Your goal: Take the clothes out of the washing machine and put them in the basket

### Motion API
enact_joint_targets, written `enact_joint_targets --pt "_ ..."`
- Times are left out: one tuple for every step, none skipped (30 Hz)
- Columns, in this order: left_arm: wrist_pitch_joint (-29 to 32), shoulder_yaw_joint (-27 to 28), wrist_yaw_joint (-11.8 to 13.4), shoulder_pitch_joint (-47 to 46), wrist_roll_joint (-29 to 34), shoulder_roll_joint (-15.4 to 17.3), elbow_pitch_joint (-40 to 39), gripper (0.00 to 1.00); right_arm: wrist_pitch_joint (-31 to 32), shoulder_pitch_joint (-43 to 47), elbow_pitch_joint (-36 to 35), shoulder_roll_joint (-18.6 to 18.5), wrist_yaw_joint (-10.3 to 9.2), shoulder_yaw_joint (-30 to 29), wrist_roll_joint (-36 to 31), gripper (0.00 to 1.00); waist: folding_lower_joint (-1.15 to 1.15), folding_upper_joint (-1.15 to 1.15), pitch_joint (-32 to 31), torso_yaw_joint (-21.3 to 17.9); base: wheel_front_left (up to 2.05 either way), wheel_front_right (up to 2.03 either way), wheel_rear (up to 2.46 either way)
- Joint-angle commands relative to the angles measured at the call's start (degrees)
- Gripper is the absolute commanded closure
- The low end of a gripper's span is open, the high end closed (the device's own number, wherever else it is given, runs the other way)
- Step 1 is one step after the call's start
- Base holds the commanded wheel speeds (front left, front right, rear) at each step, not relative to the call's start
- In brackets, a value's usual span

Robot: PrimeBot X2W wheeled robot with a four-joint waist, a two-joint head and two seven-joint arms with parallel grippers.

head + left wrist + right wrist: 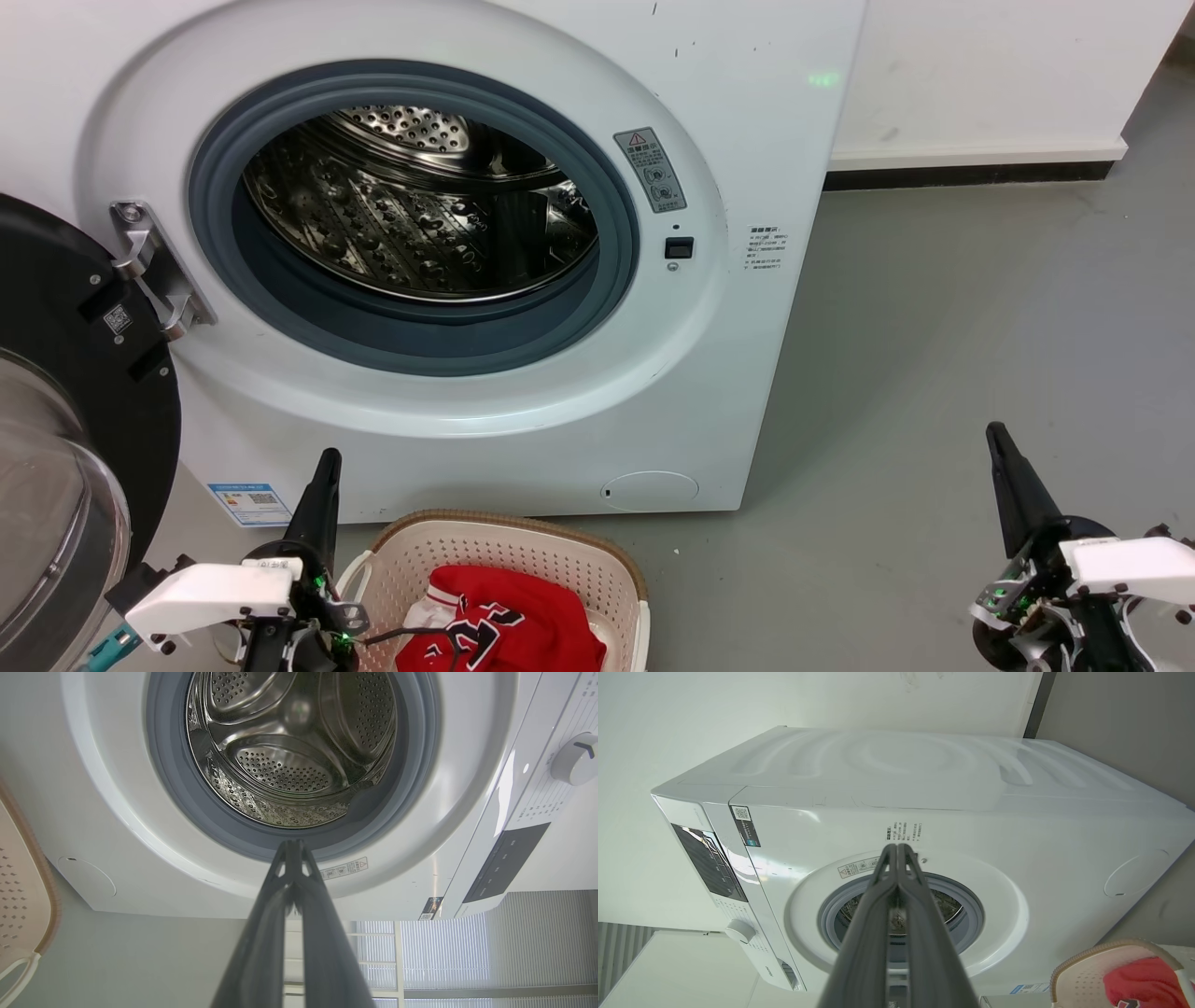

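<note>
Left pincer (327, 467), right pincer (999, 443): fingers together, empty.
Clothes (532, 621): in basket (597, 546), just right of left pincer.
Washing machine (709, 373): beyond both, drum (420, 215) seemingly bare (unloading likely finished). Next: confirm nothing remains inside.

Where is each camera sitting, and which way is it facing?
Head view: on the head, facing forward and down at the open washing machine and the basket holding the clothes; left gripper lower left, right gripper lower right.
Left wrist view: on the left wrist, looking along its shut fingers into the drum.
Right wrist view: on the right wrist, looking along its shut fingers at the machine's front and side.
Shared: all three see the drum opening; head and right wrist views see the clothes.
</note>
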Motion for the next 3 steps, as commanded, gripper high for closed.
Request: enact_joint_targets --pt "0.15 0.32 -0.43 -1.01 -0.75 -0.05 0.19 1.0 0.33 -1.03 0.14 -0.01 -0.02 -0.06 0.91 1.0 0.0 0.0 0.0 -0.01 0.0 0.0 0.0" --pt "0.32 0.35 -0.43 -1.11 -1.15 -0.05 0.23 1.0 0.41 -0.96 0.2 -0.01 -0.02 -0.08 1.33 1.0 0.0 0.0 -0.01 -0.02 0.0 0.0 0.0" --pt "0.45 0.36 -0.47 -1.2 -1.57 -0.05 0.24 1.0 0.54 -0.94 0.27 -0.01 -0.02 -0.1 1.75 1.0 0.0 0.0 -0.01 -0.03 0.0 0.0 0.0"
